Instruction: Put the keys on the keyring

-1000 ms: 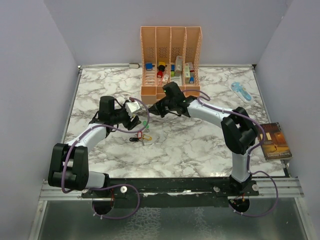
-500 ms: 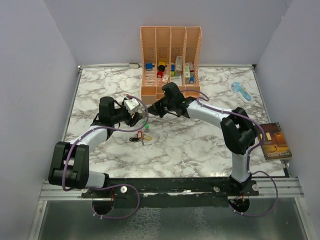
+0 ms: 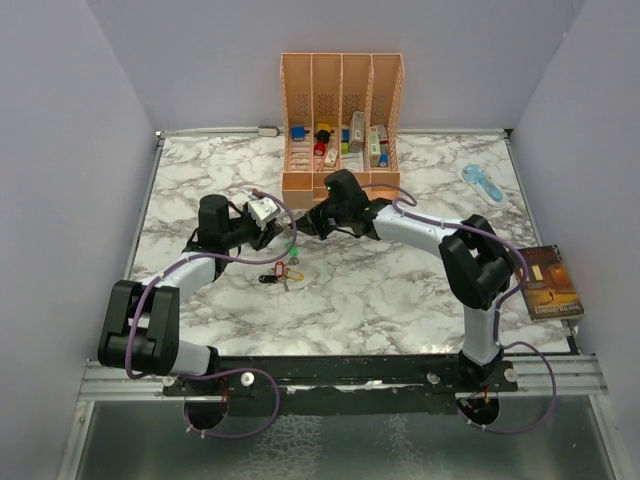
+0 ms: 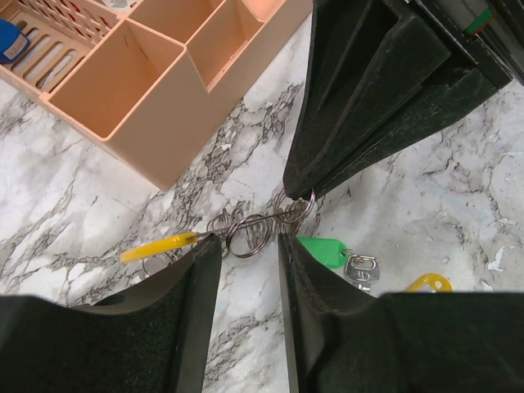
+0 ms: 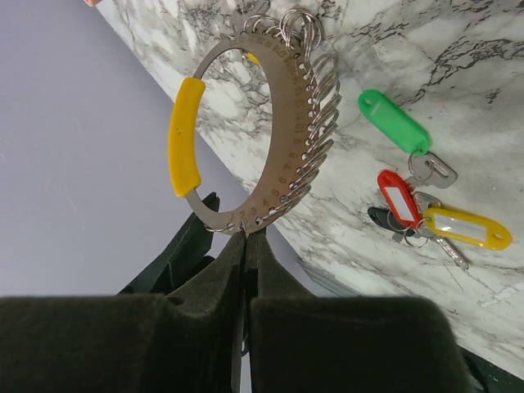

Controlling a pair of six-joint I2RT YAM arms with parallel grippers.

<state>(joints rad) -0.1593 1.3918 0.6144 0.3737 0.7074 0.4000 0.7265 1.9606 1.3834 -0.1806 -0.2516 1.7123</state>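
Observation:
The keyring (image 5: 282, 123) is a silvery numbered hoop with a yellow band (image 5: 184, 135) and several small split rings along it. My right gripper (image 5: 246, 233) is shut on its lower edge and holds it upright over the marble. The keys lie loose on the table below: a green-tagged one (image 5: 393, 121), then red (image 5: 395, 199), yellow (image 5: 463, 228) and black (image 5: 385, 219) in a cluster (image 3: 280, 272). My left gripper (image 4: 250, 241) faces the hoop with its jaws a little apart. Split rings hang between the tips.
A peach desk organizer (image 3: 342, 120) with small items stands at the back, close behind both grippers (image 4: 139, 90). A light-blue gadget (image 3: 483, 184) lies at the back right. A book (image 3: 550, 282) rests at the right edge.
My left gripper has moved closer to the keyring and its jaws have narrowed. The right gripper stays shut on the keyring, shifted only slightly.

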